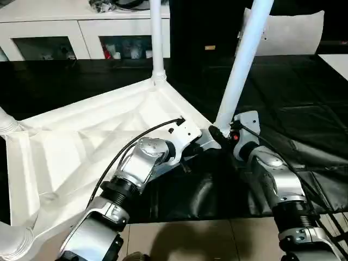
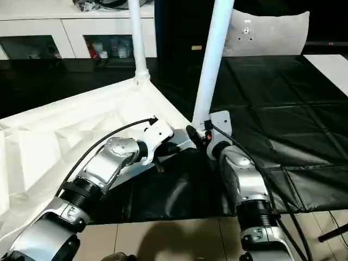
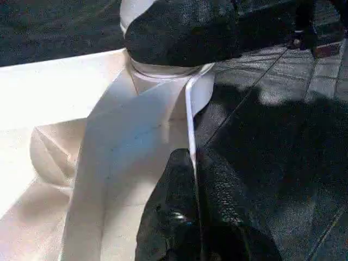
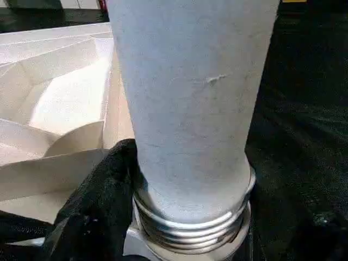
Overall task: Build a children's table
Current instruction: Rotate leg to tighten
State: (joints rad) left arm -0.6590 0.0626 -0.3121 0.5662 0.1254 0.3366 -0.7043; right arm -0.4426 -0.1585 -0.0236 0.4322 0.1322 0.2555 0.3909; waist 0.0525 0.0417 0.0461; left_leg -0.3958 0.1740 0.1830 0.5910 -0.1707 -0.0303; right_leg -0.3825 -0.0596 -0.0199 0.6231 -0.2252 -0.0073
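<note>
Tabletop (image 1: 81, 141) lies underside-up on the black-covered worktop (image 2: 283, 109). Left gripper (image 3: 194, 179) pinches its rim to steady it; right gripper (image 1: 220, 133) clasps the leaning leg (image 1: 242, 65) at its threaded base, likely for screwing in.

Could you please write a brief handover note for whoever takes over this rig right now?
Left gripper: shut, pinching the tabletop's rim near the corner being worked.
Right gripper: around the base of the near leg, at its thread; jaws partly open, firmness of hold unclear.
Tabletop lies upside down on the black mat.
Done: the far leg stands in its corner socket; two more leg bases show at the left corners.
Left: the near leg leans, its thread still exposed, so it likely needs straightening and screwing home; then turn the table over.
</note>
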